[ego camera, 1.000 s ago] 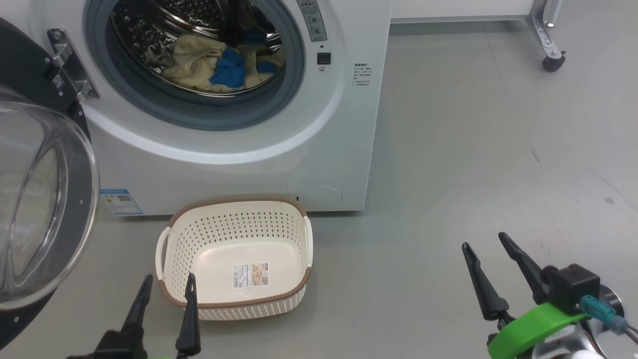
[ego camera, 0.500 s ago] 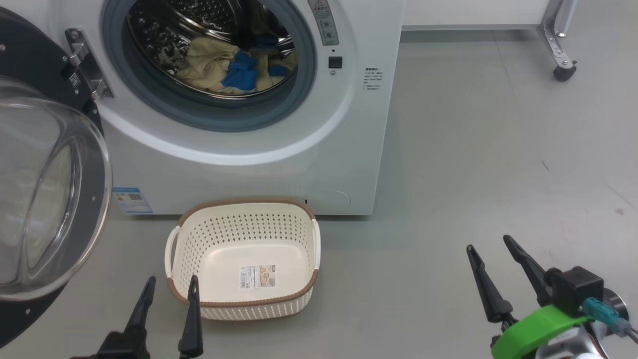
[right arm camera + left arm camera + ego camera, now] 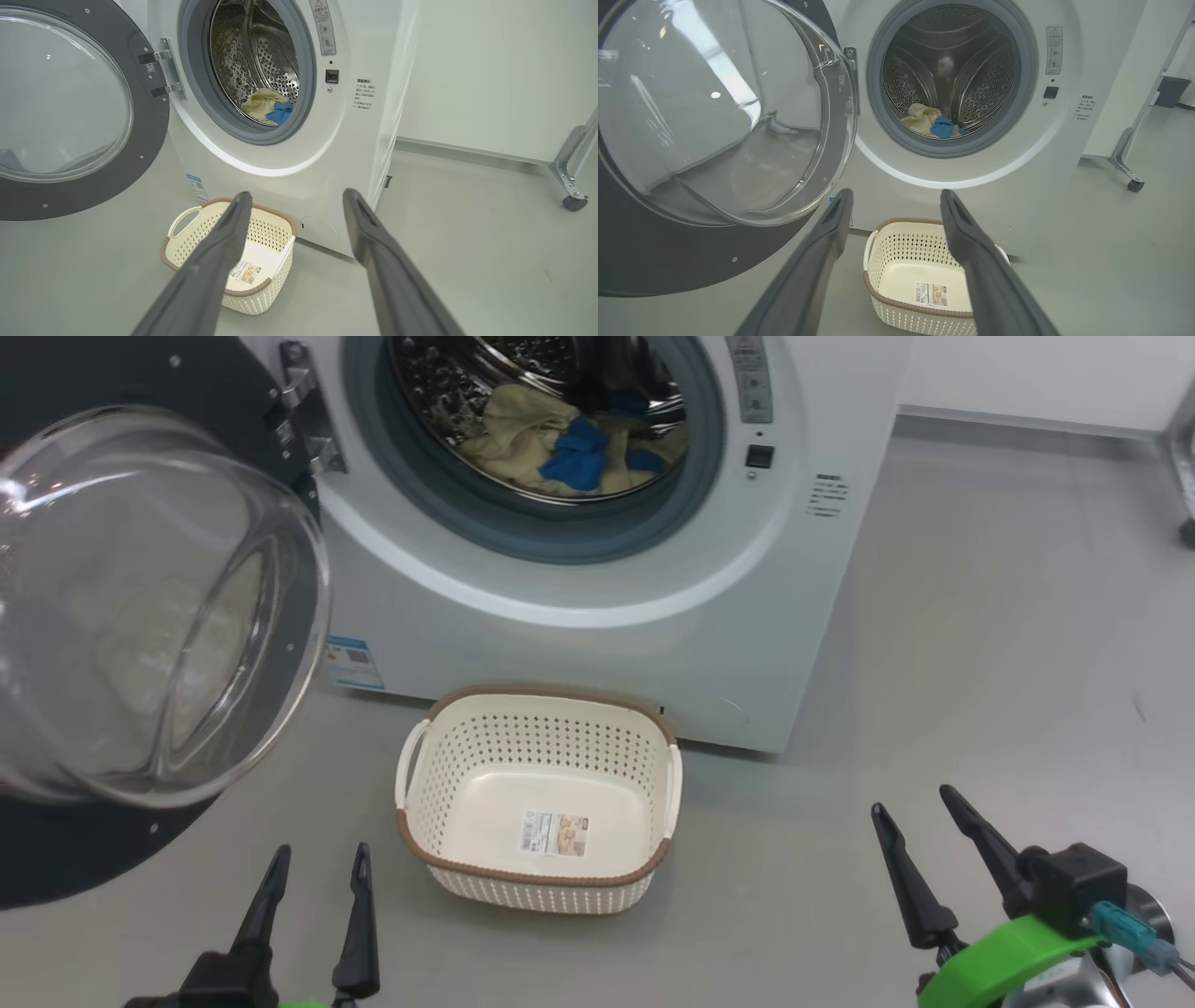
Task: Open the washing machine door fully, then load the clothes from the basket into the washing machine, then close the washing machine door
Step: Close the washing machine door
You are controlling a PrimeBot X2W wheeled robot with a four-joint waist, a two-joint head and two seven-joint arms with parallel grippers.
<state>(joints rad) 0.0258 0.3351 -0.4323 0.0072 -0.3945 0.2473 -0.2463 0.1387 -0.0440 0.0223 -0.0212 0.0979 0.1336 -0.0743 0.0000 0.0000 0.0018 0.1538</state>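
Camera shifted; left tool [image 3: 322, 847], right tool [image 3: 910, 798] gape empty.

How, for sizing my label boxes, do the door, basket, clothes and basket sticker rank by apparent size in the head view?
1. door, though it is nearest the camera, which enlarges it
2. basket
3. clothes, farthest away
4. sticker

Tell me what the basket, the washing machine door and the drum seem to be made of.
The basket looks like matt cream plastic, moulded with rows of holes; its brown rim only imitates weaving. The washing machine door has a dark rim, probably plastic, around a clear bowl, seemingly glass by its reflections. The drum is shiny perforated metal, likely steel.
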